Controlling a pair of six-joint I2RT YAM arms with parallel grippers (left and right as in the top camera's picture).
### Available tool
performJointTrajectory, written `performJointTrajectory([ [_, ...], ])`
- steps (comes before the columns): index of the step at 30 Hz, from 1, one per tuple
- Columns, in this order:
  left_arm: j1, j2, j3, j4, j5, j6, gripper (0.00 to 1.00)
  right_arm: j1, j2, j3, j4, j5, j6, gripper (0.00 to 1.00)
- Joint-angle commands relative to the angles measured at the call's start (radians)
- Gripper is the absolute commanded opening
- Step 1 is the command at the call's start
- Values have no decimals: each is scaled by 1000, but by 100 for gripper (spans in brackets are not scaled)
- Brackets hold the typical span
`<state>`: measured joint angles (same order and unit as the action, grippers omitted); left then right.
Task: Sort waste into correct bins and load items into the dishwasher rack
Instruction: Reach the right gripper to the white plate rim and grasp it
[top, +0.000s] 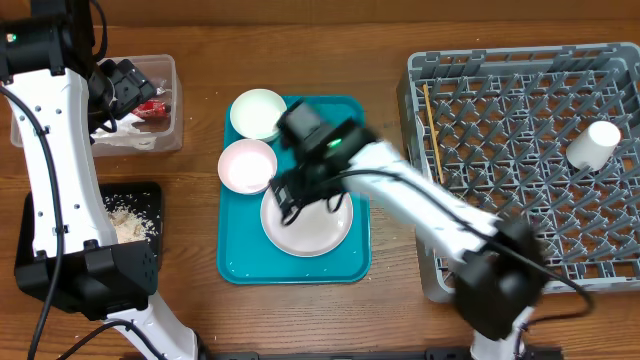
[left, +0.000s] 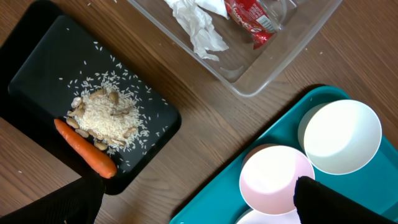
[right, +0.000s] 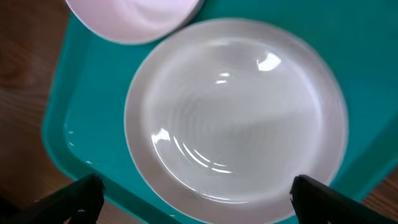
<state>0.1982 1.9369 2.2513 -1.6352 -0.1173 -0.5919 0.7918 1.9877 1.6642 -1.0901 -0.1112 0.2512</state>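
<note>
"While the right arm hangs over the teal tray (top: 240, 262), what is the right gripper (right: 199, 202) doing?"

"It sits just above the plate (right: 236, 118) with its jaws wide apart, and nothing is gripped. It doesn't touch the plate, which lies flat on the tray. The pink bowl (top: 246, 165) is just beside the plate and the white bowl (top: 257, 112) is at the tray's far end."

"And the left gripper (left: 198, 208)?"

"It's up by the tub (top: 172, 128), spread open too, with nothing between the fingers."

"Where's the waste?"

"The napkin (left: 199, 28) and the red wrapper (left: 252, 18) are inside the tub. The carrot (left: 87, 149) lies in the black tray (left: 37, 56), right against a heap of scraps (left: 106, 115), with loose grains scattered around."

"What about the rack (top: 520, 100)?"

"It's off to the right of the teal tray. The cup (top: 594, 143) lies in it near the far right corner, and the chopsticks (top: 432, 130) lie along its left edge."
</note>
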Motion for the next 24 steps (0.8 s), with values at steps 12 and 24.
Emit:
performJointTrajectory([
  [12,-2,0,-3,-2,-13,9,100,147,115,-1,23,189,12,100],
  [24,-2,0,-3,-2,-13,9,100,-77,94,66,-70,340,206,100],
])
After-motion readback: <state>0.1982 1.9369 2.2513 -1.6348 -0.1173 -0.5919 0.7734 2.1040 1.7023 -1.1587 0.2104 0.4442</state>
